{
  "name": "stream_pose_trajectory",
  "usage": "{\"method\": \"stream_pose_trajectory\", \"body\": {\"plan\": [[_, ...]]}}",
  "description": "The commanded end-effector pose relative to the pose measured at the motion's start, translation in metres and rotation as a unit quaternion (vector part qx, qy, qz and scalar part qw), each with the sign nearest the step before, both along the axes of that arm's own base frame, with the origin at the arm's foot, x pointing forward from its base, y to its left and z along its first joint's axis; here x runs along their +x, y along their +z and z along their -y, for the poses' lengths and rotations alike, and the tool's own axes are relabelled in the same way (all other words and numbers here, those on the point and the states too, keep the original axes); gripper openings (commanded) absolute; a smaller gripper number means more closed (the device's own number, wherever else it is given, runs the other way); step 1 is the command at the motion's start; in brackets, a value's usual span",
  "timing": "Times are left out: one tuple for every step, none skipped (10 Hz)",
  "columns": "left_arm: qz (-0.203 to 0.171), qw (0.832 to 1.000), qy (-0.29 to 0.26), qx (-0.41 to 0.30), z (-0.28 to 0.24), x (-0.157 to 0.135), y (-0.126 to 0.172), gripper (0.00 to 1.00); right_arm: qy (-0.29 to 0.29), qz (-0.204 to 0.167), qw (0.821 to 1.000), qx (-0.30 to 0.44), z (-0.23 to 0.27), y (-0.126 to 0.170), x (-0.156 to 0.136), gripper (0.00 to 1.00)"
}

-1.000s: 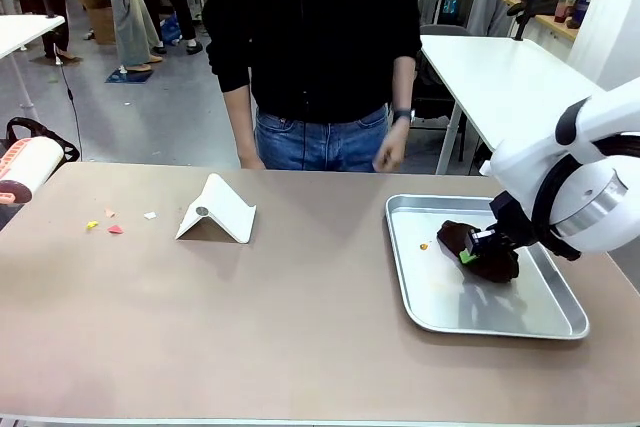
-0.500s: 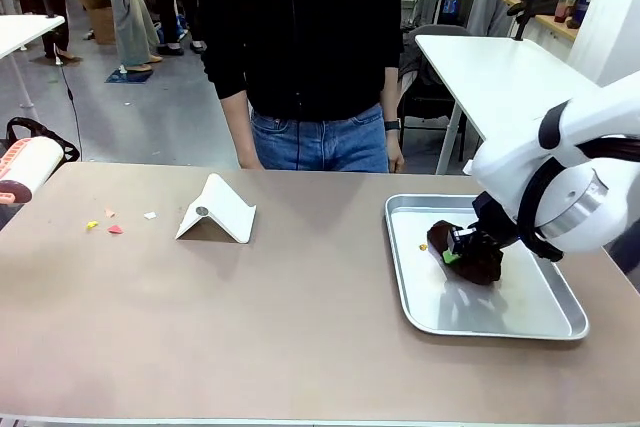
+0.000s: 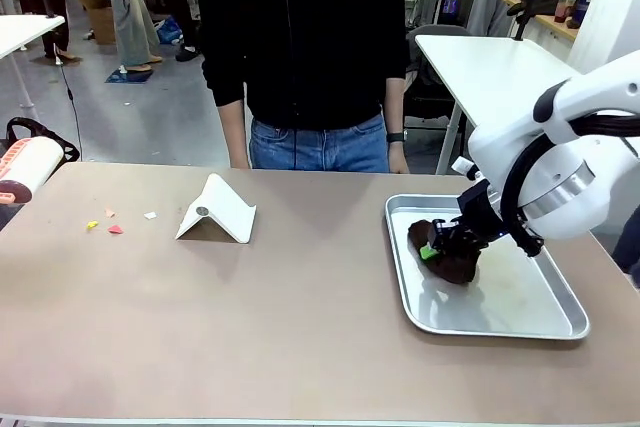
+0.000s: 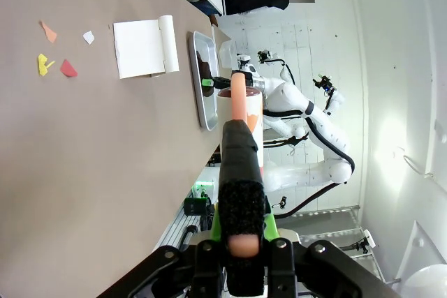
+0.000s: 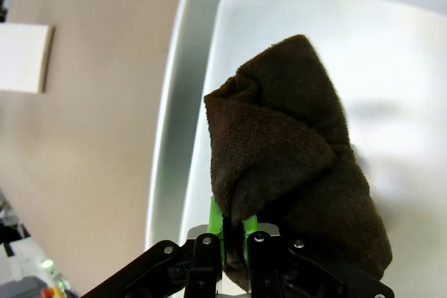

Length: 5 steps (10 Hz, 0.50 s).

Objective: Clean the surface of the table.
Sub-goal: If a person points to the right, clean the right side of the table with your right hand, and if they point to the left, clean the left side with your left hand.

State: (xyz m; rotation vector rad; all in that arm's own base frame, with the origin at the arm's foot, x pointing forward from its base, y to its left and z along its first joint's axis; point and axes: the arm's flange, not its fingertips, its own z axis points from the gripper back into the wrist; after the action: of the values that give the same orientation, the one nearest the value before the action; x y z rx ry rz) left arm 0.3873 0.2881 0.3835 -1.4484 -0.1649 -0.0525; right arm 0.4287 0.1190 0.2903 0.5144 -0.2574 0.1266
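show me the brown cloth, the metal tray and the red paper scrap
brown cloth [image 5: 293, 151], right wrist view, middle of its folded upper side
metal tray [image 3: 515, 297], front view, bare floor towards its near rim
red paper scrap [image 3: 115, 229], front view, its middle

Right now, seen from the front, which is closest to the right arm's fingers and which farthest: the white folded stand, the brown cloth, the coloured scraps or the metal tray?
1. Brown cloth: clamped in the right arm's fingers.
2. Metal tray: directly beneath them, on the right.
3. White folded stand: left of the middle.
4. Coloured scraps: far left.
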Motion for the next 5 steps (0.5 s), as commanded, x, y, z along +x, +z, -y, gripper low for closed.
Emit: {"method": "stream_pose_trajectory", "body": {"plan": [[0.010,1.000,-0.007,-0.004,0.0006,-0.0028,0.0035,0.00,0.052,-0.024,0.998,0.016,0.0013,-0.0060,-0.0016,0.12],[0.010,1.000,-0.007,-0.004,0.0006,-0.0028,0.0035,0.00,0.075,-0.026,0.997,0.003,-0.0007,-0.0065,-0.0037,0.12],[0.010,1.000,-0.007,-0.004,0.0006,-0.0028,0.0035,0.00,0.091,-0.024,0.995,-0.013,-0.0017,-0.0066,-0.0056,0.12],[0.010,1.000,-0.007,-0.004,0.0006,-0.0028,0.0035,0.00,0.101,-0.019,0.994,-0.029,-0.0013,-0.0059,-0.0078,0.12],[0.010,1.000,-0.007,-0.004,0.0006,-0.0028,0.0035,0.00,0.110,-0.012,0.993,-0.045,0.0000,-0.0051,-0.0098,0.12]]}}
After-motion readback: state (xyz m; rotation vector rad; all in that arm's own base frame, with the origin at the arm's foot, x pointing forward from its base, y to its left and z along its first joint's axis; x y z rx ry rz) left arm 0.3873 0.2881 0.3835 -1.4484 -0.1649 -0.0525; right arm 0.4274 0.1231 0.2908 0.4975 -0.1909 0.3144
